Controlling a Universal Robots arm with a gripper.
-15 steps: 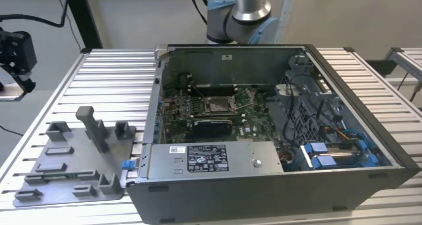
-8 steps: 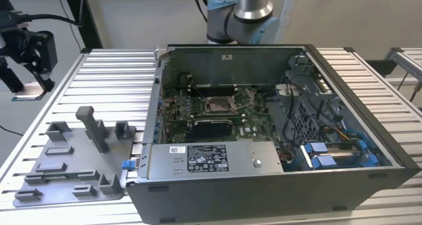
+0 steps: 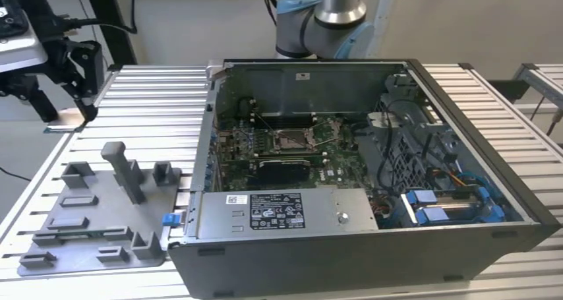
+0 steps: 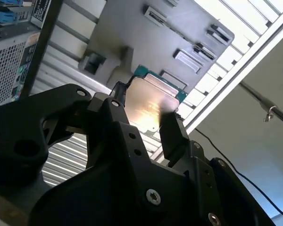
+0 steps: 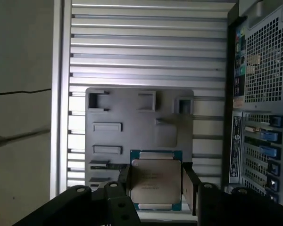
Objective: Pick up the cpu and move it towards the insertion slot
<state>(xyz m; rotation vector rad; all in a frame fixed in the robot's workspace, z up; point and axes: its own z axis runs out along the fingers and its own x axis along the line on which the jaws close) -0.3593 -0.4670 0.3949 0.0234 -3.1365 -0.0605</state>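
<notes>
- Cpu (image 5: 155, 181) is off the grey tray (image 5: 132, 136) and clamped in the gripper (image 5: 158, 188). A black finger (image 5: 191, 188) presses on one edge and its partner on the opposite edge, so the pale top faces the camera in both wrist views.
- The chip sits flat and square between the fingers. Its green rim shows at the sides that are not gripped.
- Nothing touches it from below. The tray and the ribbed table (image 3: 149, 109) lie well beneath it, so I judge the pick-up part of the task to be done.
- In the exterior view the gripper hangs at the far corner of the table, on the exterior view's left. That puts it outside the open computer case (image 3: 370, 247) and beyond the tray.
- The insertion slot (image 3: 291, 140) sits inside the case on the green circuit board (image 3: 339, 171). It is just behind a larger black recess (image 3: 281, 171), and its metal frame and thin levers can be seen.
- The slot's centre looks bare, with no chip in it.
- The chip and the slot are well apart, with the case wall and part of the table between them.
- The carry towards the slot looks barely begun, so most of the travel is left to do.
</notes>
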